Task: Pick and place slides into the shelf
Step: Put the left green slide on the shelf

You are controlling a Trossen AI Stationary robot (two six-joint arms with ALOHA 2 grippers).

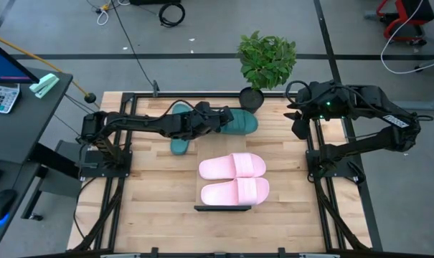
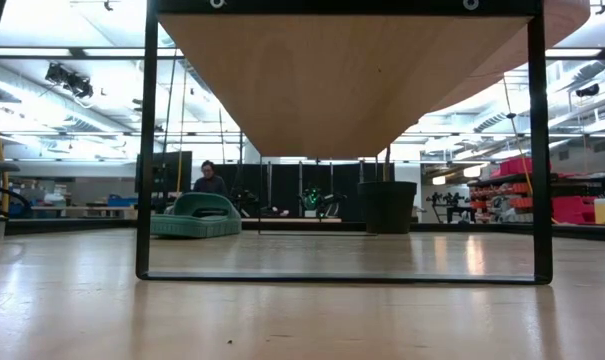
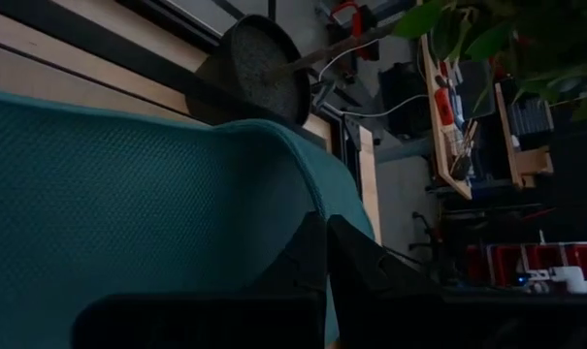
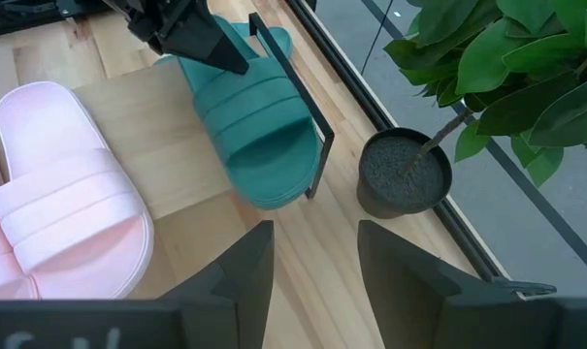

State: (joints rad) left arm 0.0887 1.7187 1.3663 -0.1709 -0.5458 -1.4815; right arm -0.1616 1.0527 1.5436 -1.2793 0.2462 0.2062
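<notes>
Overhead, going from left to right with the shelf [image 1: 224, 192] as the landmark: the left arm reaches across the table from the shelf's left, and the left gripper [image 1: 218, 117] sits above the far end of the shelf, over a dark teal slide [image 1: 239, 122]. Its fingers [image 3: 317, 262] are pressed together in the left wrist view, right against the teal surface of that slide [image 3: 128, 204], so the pincer is closed; whether it actually pinches the slide's edge I cannot tell. A second teal slide [image 1: 179, 140] lies partly under the same arm, just left of the shelf's far end; only its middle is hidden.

On the shelf itself two pink slides [image 1: 233, 179] lie side by side, touching along their long edges, toward the near dark end edge.

Beyond the shelf's far end stands a potted plant [image 1: 265, 63], its dark pot [image 4: 405, 174] just beside the teal slide's toe [image 4: 259, 126] in the right wrist view.

Right of the shelf, well apart from it and raised above the table edge, waits the right gripper [image 4: 310, 281]; its two fingers stand apart with nothing between them, so it is open.

At table height a teal slide [image 2: 195, 215] rests on the wood behind the shelf's dark frame [image 2: 145, 150].
</notes>
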